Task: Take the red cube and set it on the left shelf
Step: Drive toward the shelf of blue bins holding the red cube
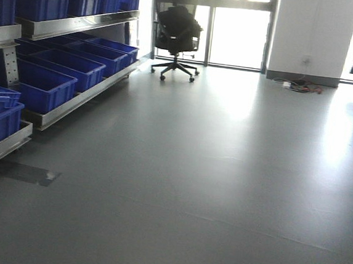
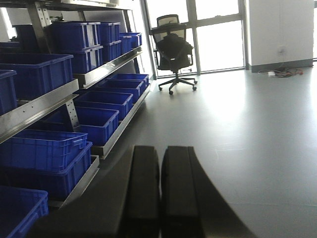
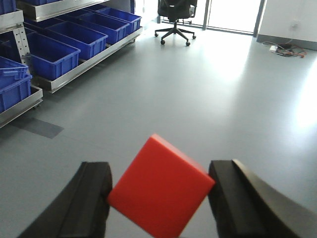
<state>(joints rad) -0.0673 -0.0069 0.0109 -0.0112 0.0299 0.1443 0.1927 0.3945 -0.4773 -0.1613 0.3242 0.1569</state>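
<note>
Right end effector: hovering above floor, gripping tilted red cube; cube's lower edge running off frame. Left end effector: pressing fingers together, pointing alongside shelf.

A shelf rack runs along the left side of the floor, with rows of bins on its levels. Beyond the rack's far end, a chair stands before the windows. Cables lie on the floor by the far wall, right of the chair. Nearer, a cube sits tilted between the fingers of the right gripper.
</note>
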